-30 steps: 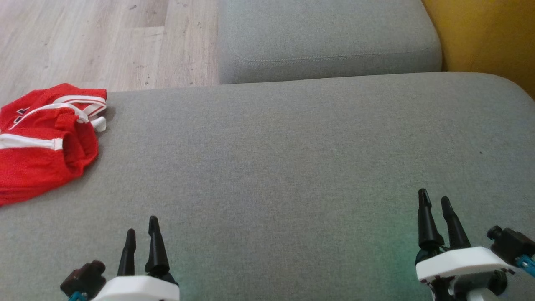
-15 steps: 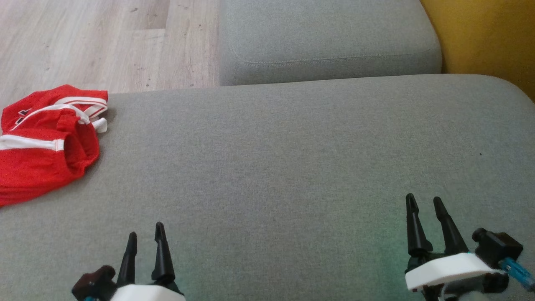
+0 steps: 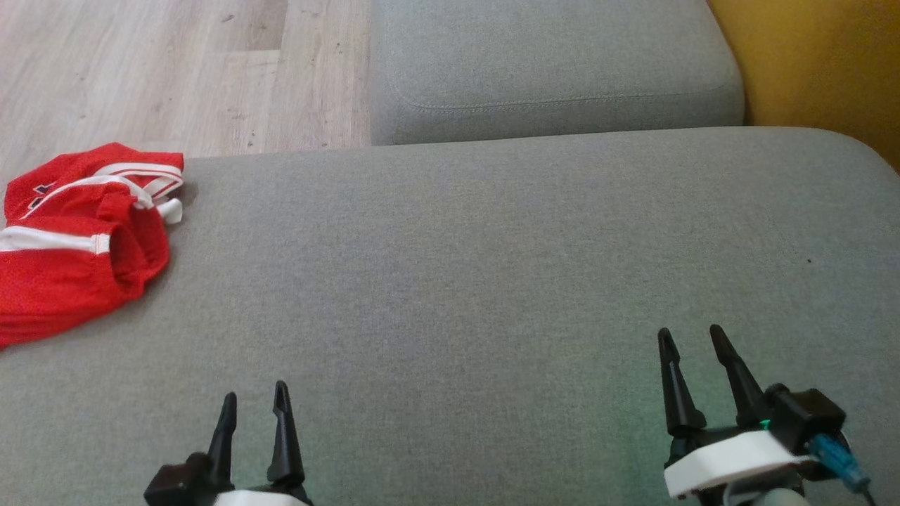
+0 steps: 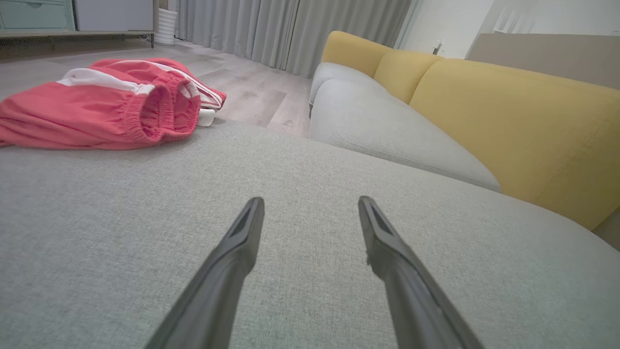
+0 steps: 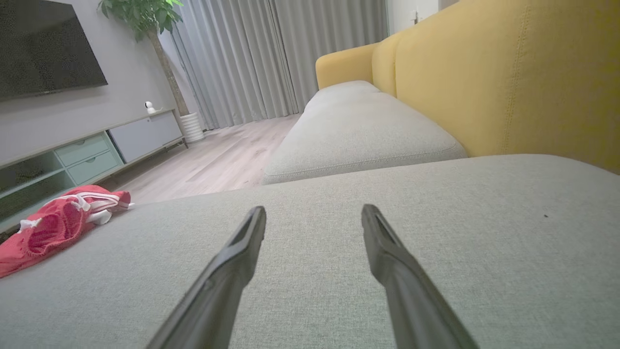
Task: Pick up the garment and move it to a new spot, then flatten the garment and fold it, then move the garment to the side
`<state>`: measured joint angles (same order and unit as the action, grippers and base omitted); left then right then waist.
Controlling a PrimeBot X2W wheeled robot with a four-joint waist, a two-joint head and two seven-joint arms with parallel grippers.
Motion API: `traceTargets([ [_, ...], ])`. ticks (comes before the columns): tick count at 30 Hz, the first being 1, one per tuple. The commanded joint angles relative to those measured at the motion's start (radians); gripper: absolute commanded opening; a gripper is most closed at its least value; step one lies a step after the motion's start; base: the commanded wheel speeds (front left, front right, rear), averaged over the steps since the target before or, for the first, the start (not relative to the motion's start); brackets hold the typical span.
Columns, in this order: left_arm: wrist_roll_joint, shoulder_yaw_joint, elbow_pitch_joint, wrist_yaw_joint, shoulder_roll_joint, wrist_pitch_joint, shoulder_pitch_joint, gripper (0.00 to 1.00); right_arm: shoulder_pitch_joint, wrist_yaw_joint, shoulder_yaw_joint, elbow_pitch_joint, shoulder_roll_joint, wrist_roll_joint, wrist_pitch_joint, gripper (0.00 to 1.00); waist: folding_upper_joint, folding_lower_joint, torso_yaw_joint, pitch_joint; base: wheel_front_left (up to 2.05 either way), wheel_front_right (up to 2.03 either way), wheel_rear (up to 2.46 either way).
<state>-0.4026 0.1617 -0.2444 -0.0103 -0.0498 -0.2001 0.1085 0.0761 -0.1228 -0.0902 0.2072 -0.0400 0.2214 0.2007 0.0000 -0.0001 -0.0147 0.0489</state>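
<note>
The left gripper (image 3: 254, 395) hovers over the near grey cushion (image 3: 457, 267), fingers spread and empty. The right gripper (image 3: 691, 334), also spread and empty, is well off to the right. The red garment (image 3: 70, 239) lies bunched far-left of both, apparently lengthwise leftward past the frame. The left arm is nearer.
</note>
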Motion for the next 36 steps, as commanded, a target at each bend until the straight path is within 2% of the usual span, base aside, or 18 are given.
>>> traceTargets([
  [1, 0.032, -0.018, 0.032, -0.009, -0.009, -0.018, -0.027, 1.00, -0.017, -0.007, -0.028, -0.037, -0.009, -0.036, 0.018, 1.00, 0.0000, 0.0001, 0.000, 0.001, 0.00, 0.00, 0.00],
  [16, 0.176, 0.004, 0.023, -0.033, -0.018, -0.061, -0.016, 1.00, -0.010, -0.008, -0.057, -0.028, -0.010, -0.224, 0.061, 1.00, 0.0000, 0.0001, -0.004, 0.004, 0.00, 0.00, 0.00],
  [36, 0.134, -0.004, 0.012, -0.043, -0.026, -0.034, -0.009, 1.00, -0.016, -0.008, -0.061, 0.001, -0.010, -0.220, 0.061, 1.00, 0.0000, 0.0001, -0.004, 0.004, 0.00, 0.00, 0.00],
])
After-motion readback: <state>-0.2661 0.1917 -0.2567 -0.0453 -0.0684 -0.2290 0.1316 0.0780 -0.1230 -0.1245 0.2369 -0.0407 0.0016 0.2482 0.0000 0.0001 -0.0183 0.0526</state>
